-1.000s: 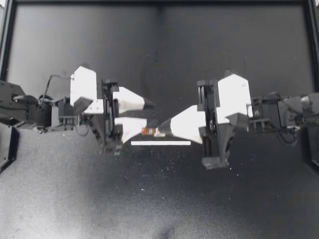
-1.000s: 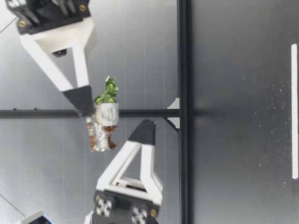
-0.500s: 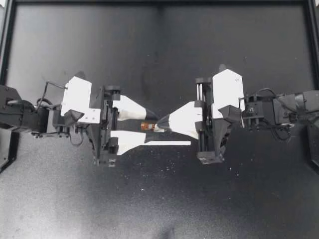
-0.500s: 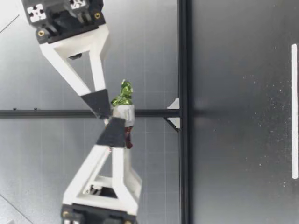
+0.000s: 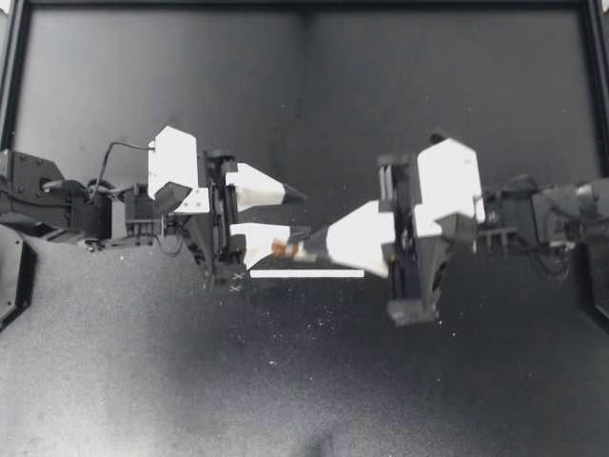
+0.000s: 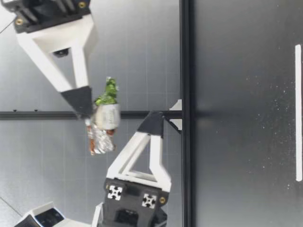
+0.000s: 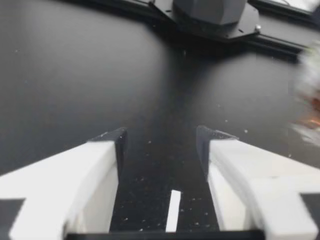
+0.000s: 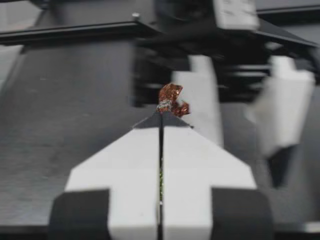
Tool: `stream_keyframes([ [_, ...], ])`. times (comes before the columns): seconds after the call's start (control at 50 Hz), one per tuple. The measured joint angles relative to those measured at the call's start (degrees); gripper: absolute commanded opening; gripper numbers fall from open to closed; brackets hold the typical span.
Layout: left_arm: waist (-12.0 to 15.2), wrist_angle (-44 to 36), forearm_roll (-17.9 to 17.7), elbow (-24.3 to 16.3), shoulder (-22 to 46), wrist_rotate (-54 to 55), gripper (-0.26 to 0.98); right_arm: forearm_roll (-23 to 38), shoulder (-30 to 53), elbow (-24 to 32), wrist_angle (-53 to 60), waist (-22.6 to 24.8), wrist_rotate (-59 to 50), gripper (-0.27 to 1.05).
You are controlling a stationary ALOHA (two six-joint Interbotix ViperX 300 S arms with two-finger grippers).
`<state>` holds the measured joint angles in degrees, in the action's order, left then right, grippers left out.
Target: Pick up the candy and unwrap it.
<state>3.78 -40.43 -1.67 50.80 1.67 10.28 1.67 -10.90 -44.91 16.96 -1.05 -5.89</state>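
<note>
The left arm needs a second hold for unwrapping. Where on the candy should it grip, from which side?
Likely the crinkled foil tail of the candy: it sticks out toward my open left gripper, so come in from that side. My right gripper is shut on the other end, by the green twist.

The candy [image 5: 282, 249] is a small foil-wrapped sweet, pinched between the closed fingertips of my right gripper [image 5: 301, 251] and held well above the table. In the low view it [image 6: 106, 117] lies roughly level, with a silvery middle, a green twist at the end beside the gripper's finger, and crumpled silver-and-brown foil at the other end. In the right wrist view that reddish-brown crumple [image 8: 171, 96] pokes out just ahead of the fingertips.
</note>
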Motion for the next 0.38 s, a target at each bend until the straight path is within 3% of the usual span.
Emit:
stream_keyframes([
  [0.2,-2.72,0.00,2.99,0.26,-2.64,-0.26,0.48,0.00,0.18,-0.53,0.79,-1.58,-0.18,-0.19],
  [0.38,-2.81,-0.09,2.81,0.26,-4.04,-0.44,0.48,0.00,1.58,-0.44,1.05,-1.58,-0.62,-0.19],
])
